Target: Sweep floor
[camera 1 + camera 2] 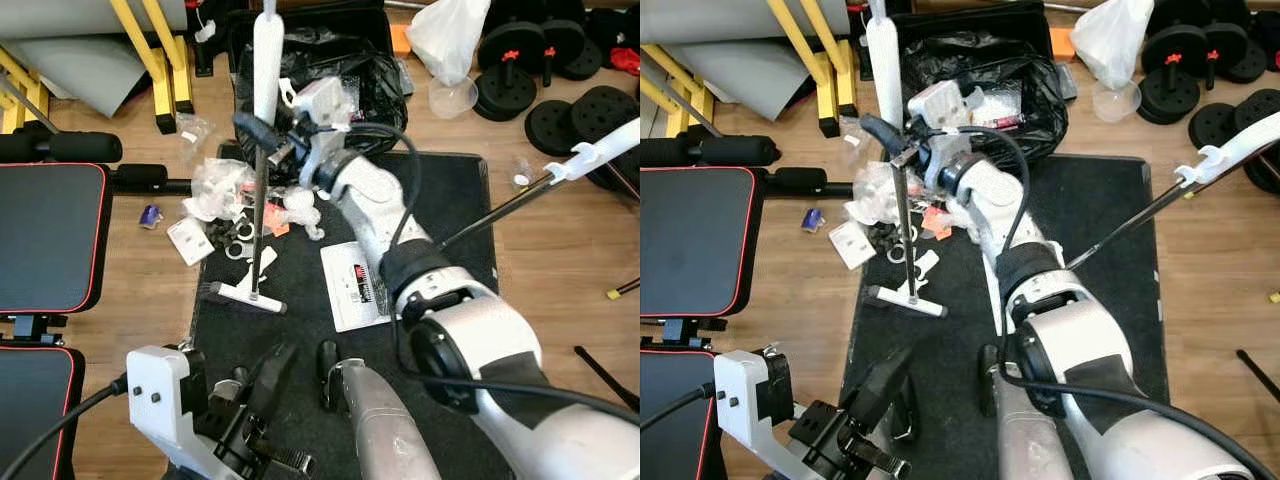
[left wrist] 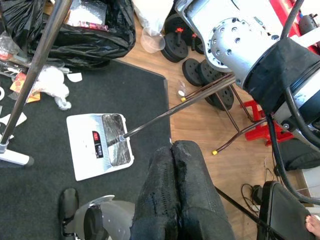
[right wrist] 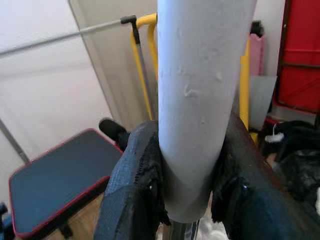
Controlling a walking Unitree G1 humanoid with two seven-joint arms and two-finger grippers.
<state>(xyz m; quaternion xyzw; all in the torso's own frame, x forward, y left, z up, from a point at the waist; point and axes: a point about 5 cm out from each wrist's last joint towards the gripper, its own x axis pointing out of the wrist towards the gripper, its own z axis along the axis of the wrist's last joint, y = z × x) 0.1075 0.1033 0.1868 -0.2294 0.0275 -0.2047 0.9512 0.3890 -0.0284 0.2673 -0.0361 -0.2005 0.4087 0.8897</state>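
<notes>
My right gripper [image 1: 263, 137] is shut on the broom [image 1: 258, 215], gripping the lower end of its white grip [image 3: 200, 75], with a finger [image 3: 135, 185] on each side. The pole stands nearly upright, and the white broom head [image 1: 245, 297] rests on the black mat [image 1: 300, 340]. Litter [image 1: 225, 190] of clear wrappers, white scraps and orange bits lies just beyond the head. A white dustpan [image 1: 350, 285] lies flat on the mat to the right, its long handle [image 1: 590, 155] slanting off to the right. My left gripper [image 2: 172, 147] is shut and holds nothing, low near my body [image 1: 272, 368].
An open black rubbish bag [image 1: 330, 70] sits beyond the litter. A black and red weight bench [image 1: 50, 235] stands at the left, a yellow frame [image 1: 160, 60] behind it. Weight plates [image 1: 540, 60], a white plastic bag [image 1: 450, 35] and a clear cup [image 1: 452, 97] are far right.
</notes>
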